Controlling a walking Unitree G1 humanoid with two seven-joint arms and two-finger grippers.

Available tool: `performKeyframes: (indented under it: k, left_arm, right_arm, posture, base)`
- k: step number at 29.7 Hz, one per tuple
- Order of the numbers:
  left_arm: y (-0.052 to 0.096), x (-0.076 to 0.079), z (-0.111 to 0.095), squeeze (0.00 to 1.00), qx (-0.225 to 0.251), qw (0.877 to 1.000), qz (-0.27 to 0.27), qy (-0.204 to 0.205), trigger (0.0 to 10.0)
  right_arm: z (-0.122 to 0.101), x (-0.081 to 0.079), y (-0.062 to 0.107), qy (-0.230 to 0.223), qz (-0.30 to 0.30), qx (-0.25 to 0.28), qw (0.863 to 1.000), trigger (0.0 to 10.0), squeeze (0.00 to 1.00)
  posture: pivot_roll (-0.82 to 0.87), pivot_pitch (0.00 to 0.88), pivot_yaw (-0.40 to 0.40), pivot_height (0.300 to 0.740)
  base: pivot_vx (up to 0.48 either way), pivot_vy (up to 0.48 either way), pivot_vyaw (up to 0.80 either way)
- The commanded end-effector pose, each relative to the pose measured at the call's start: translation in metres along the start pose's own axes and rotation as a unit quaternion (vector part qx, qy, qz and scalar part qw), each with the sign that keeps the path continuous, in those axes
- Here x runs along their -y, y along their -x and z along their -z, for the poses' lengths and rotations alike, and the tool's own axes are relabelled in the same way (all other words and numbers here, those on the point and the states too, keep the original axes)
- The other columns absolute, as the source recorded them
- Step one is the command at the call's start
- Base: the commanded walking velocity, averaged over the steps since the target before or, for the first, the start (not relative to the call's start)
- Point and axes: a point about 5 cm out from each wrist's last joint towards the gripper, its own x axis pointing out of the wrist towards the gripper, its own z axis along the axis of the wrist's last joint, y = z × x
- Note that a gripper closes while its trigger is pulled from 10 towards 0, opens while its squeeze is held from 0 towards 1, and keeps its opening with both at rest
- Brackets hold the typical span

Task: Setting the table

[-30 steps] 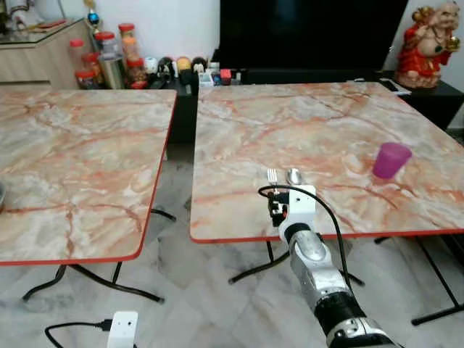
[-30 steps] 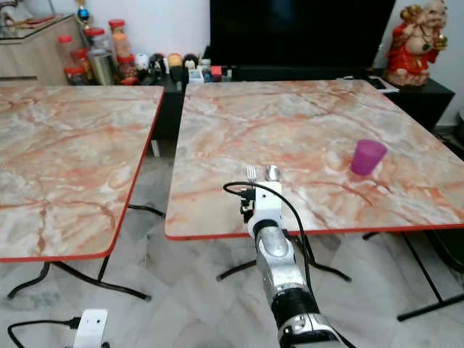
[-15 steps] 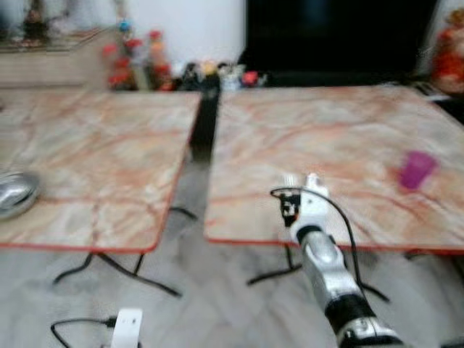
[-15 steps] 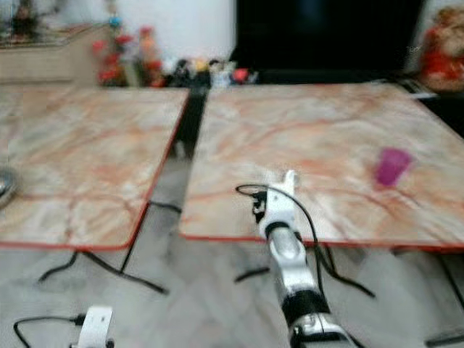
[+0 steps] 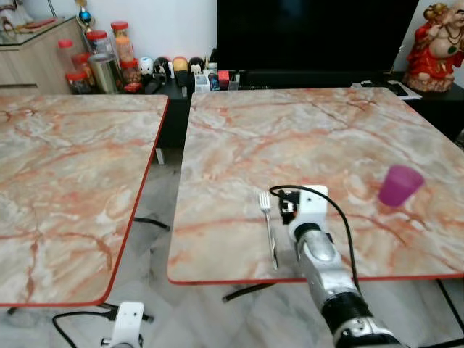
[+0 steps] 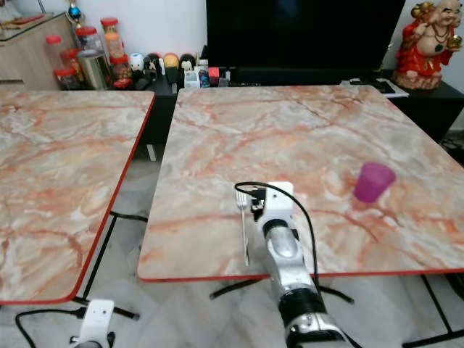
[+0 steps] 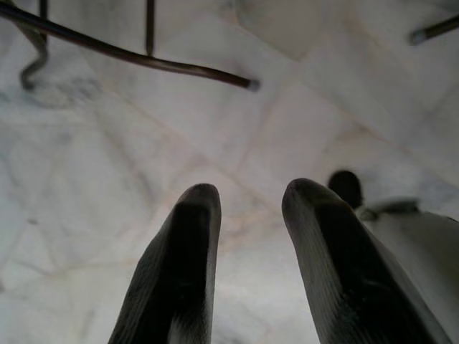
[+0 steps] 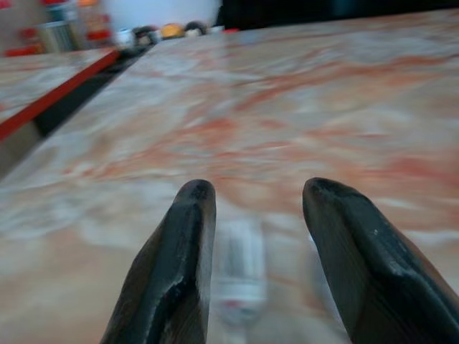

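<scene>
A silver fork [image 5: 269, 226] lies flat on the right marble table [image 5: 319, 138], tines pointing away, near the front edge. Just right of it my right arm reaches over the edge, its white wrist block [image 5: 309, 210] above the tabletop. In the right wrist view my right gripper [image 8: 254, 190] is open low over the marble. A blurred pale silvery piece [image 8: 240, 271] lies between its fingers; I cannot tell what it is. A purple cup [image 5: 400, 185] stands upright further right. My left gripper [image 7: 251, 193] hangs open over the marble floor.
A second marble table [image 5: 65, 181] stands to the left, across a narrow gap. Behind are a low cabinet with jars [image 5: 109, 61], a dark TV screen [image 5: 312, 32] and a red figurine [image 5: 435, 47]. Table legs [image 7: 143, 61] and a cable [image 5: 72, 319] cross the floor.
The camera swung and came back closer to the right table. The fork and spoon lay flat on the table just beyond the right gripper before; now the fork lies flat on the table beside the wrist.
</scene>
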Motion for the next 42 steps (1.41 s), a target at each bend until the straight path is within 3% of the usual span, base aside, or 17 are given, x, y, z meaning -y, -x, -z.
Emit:
performKeyframes:
  k: [1, 13, 19, 22, 26, 30, 42]
  left_arm:
    - [0.001, 0.005, 0.002, 0.0, -0.004, 1.0, 0.003, 0.001, 10.0]
    - [0.001, -0.002, 0.008, 0.0, -0.01, 1.0, -0.005, 0.003, 10.0]
    - [0.001, -0.003, 0.008, 0.0, -0.011, 1.0, -0.004, 0.003, 10.0]
    - [0.001, -0.002, 0.008, 0.0, -0.012, 1.0, 0.001, -0.001, 10.0]
    - [0.001, -0.002, 0.007, 0.0, -0.011, 1.0, 0.001, 0.0, 10.0]
    - [0.001, -0.002, 0.006, 0.0, -0.009, 1.0, -0.001, 0.002, 10.0]
    - [0.001, -0.005, 0.006, 0.0, -0.008, 1.0, -0.007, 0.005, 10.0]
  right_arm:
    - [0.0, 0.009, 0.001, -0.001, 0.014, 0.0, 1.0, 10.0, 0.0]
    - [-0.008, -0.011, 0.004, 0.004, 0.007, 0.0, 1.0, 10.0, 0.0]
    - [-0.011, -0.01, 0.003, -0.008, 0.033, -0.003, 0.999, 10.0, 0.0]
    - [-0.001, -0.004, 0.002, 0.01, 0.056, -0.046, 0.997, 10.0, 0.0]
    - [0.001, -0.003, 0.003, 0.016, 0.064, -0.062, 0.996, 10.0, 0.0]
    - [0.013, -0.019, 0.008, 0.033, 0.004, -0.102, 0.994, 10.0, 0.0]
    - [0.002, -0.03, 0.007, 0.035, -0.028, -0.081, 0.996, 10.0, 0.0]
  posture:
    - [-0.05, 0.0, -0.009, 0.736]
    - [-0.05, 0.002, 0.001, 0.736]
    - [-0.05, 0.006, 0.006, 0.736]
    - [-0.05, 0.008, 0.006, 0.736]
    - [-0.05, 0.008, 0.006, 0.736]
    - [-0.05, 0.008, 0.006, 0.736]
    - [-0.05, 0.008, 0.001, 0.736]
  base:
    - [0.0, 0.0, 0.0]
    - [0.0, 0.0, 0.0]
    - [0.0, 0.0, 0.0]
    - [0.0, 0.0, 0.0]
    - [0.0, 0.0, 0.0]
    - [0.0, 0.0, 0.0]
    - [0.0, 0.0, 0.0]
